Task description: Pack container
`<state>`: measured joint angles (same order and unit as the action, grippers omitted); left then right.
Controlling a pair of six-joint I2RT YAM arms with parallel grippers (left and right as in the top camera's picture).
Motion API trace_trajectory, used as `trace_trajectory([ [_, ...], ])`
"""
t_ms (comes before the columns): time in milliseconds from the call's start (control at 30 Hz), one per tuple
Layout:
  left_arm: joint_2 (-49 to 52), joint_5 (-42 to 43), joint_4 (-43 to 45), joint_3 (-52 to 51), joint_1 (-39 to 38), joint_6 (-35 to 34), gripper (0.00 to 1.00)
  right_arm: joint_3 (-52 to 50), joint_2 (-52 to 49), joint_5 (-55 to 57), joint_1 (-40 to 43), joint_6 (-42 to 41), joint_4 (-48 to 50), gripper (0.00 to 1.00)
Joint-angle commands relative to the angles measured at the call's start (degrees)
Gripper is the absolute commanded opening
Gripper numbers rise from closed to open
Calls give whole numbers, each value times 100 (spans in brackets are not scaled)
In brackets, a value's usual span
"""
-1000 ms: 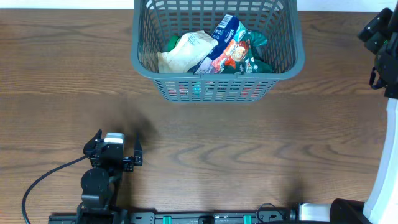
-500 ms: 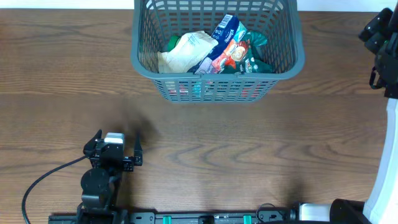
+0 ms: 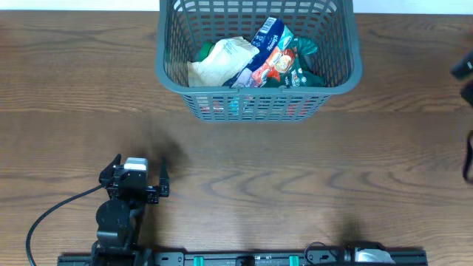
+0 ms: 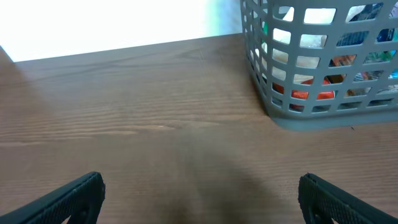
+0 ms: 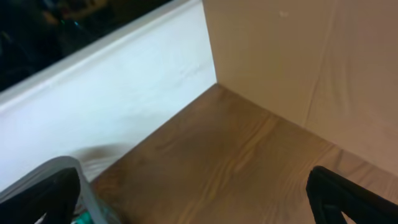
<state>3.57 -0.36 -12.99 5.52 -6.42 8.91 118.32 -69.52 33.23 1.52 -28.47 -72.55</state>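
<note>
You worked on a desk of brown wood grain, smooth with a dull sheen. Your container was matt grey moulded plastic. In it you had a blue and red packet and a green packet, both of glossy film, and a beige bag that looked like creased paper. The fingers of your left pincer were matt black plastic. Your right wrist view showed a beige board, stiff and flat like cardboard.

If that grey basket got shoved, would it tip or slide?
Probably slide: the basket sits wide and low on the smooth wooden table. Its thick rim suggests it stays stiff. The snack packets inside look light.
</note>
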Motion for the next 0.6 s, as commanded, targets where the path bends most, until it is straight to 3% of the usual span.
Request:
trace_trajectory([
  [0, -39, -9, -11, -151, 35, 50, 99, -197, 245, -46, -48, 79, -48, 99],
  [167, -39, -9, -11, -151, 35, 50, 98, -1327, 1023, -448, -50, 715, 463, 99],
  [433, -39, -9, -11, -151, 35, 50, 99, -4378, 2660, -1676, -50, 2216, 2640, 99],
  [567, -39, -9, -11, -151, 35, 50, 98, -5711, 3338, -2404, -50, 2428, 3152, 99],
])
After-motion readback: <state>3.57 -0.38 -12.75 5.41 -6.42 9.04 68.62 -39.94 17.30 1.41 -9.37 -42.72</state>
